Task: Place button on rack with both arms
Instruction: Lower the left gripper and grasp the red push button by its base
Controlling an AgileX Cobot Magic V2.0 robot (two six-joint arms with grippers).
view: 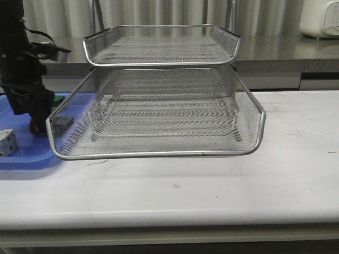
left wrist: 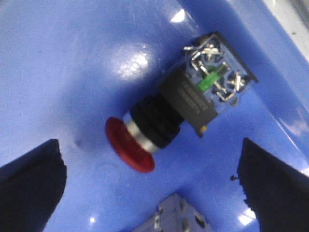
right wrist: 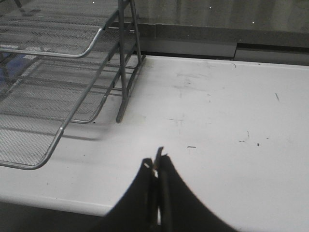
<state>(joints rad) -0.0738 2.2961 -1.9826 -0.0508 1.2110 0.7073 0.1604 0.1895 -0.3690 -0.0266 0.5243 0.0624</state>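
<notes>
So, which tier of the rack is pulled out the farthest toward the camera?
The middle tier of the rack: its front rim juts well forward of the top tier and the lowest tier.

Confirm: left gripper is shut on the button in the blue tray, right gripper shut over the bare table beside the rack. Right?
Not quite. The left wrist view shows the left gripper open, its fingers wide apart on either side of the button, which lies untouched on the blue tray. The rest holds: the right gripper is shut over the table beside the rack.
</notes>
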